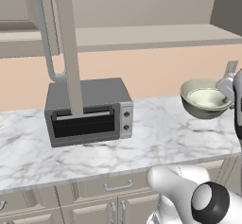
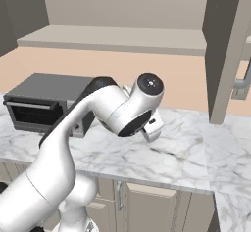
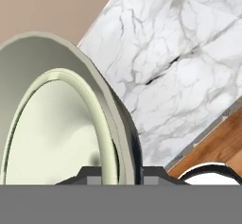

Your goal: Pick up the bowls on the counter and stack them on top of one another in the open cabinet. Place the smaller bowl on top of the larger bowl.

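Observation:
Two nested bowls (image 1: 204, 99), a smaller cream one inside a larger grey-olive one, hang above the right end of the marble counter (image 1: 160, 138). My gripper (image 1: 224, 93) is shut on their right rim. In the hand view the bowls loom on the left, and their rim runs down between my fingertips; my gripper (image 3: 122, 173) is shut on that rim, with the counter (image 3: 189, 53) beyond. The cabinet shelf (image 1: 142, 36) runs across the wall above, with its open door (image 1: 68, 38) and loop handle (image 1: 47, 34) at the left.
A grey toaster oven (image 1: 87, 109) stands on the counter under the open door, seen again as the toaster oven (image 2: 39, 104) at left. Another cabinet door (image 2: 225, 50) hangs at the right. Wooden floor (image 3: 217, 142) lies past the counter's edge.

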{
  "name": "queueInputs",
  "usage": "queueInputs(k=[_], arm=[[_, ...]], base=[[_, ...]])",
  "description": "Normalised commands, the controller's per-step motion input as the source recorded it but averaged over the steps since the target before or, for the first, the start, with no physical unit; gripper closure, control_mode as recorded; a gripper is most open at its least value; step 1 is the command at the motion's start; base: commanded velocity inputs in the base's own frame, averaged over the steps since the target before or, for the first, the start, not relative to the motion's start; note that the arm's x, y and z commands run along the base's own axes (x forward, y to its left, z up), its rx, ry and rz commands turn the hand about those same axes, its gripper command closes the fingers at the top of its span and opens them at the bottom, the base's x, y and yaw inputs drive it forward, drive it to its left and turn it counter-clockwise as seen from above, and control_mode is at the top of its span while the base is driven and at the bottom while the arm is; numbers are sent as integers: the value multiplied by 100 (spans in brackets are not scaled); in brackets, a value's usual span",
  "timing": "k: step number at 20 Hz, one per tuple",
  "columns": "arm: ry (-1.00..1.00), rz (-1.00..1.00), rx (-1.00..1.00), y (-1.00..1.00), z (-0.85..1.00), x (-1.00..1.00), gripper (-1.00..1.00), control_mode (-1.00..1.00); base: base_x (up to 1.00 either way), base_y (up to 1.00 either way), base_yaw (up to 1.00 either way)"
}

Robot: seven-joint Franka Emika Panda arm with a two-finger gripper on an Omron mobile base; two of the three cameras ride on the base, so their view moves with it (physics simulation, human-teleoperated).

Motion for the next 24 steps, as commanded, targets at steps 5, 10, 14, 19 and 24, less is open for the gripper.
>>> queueInputs(k=[5,10,14,19,24], arm=[[5,0,0,16,42,-32,100,-100],[1,0,2,19,41,-18,100,-100],[0,0,4,17,36,-9,100,-100],[-3,0,5,18,37,-1,100,-100],[-7,0,5,15,40,0,100,-100]], base=[[0,0,0],[0,0,0],[0,0,0],[0,0,0],[0,0,0]])
